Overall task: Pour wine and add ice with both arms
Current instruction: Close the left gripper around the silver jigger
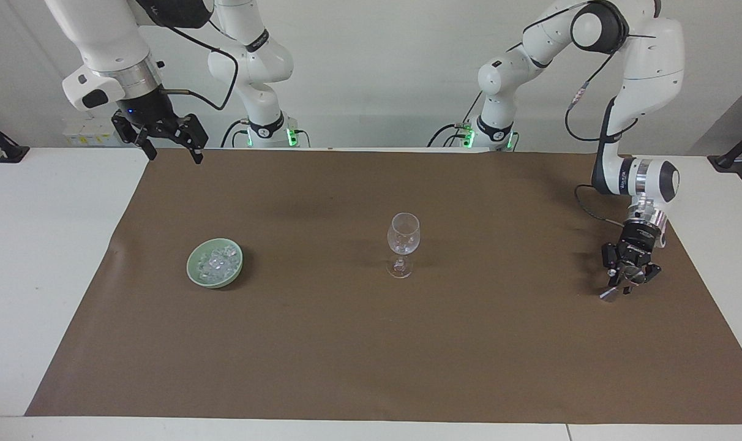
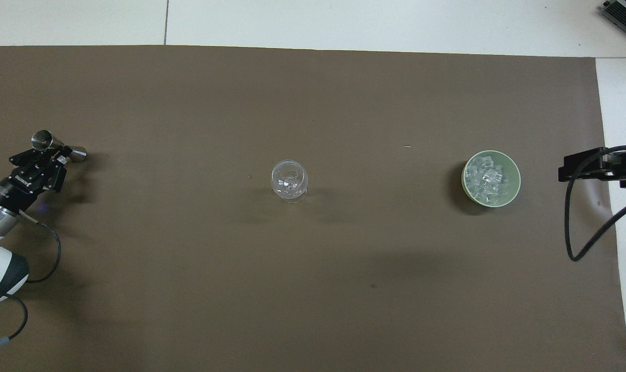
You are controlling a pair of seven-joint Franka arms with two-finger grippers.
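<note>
A metal jigger [image 2: 58, 146], upright, is clamped by the left gripper [image 2: 44, 157]; the right gripper [image 1: 166, 144] is held open, waiting above the surface [image 1: 346, 343] near the ice [image 1: 217, 262]

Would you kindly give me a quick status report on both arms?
Left gripper shut on steel jigger. Right gripper open, waiting, raised. Ice in green bowl; wine glass mid-mat, path clear.

Plain brown mat [image 1: 371, 343] covers a white worktop [image 1: 40, 275]; pale green bowl [image 1: 194, 277] holds clear ice [image 1: 218, 262]; clear glass [image 1: 403, 236], silver jigger [image 2: 55, 145], white arms [image 1: 649, 67]
</note>
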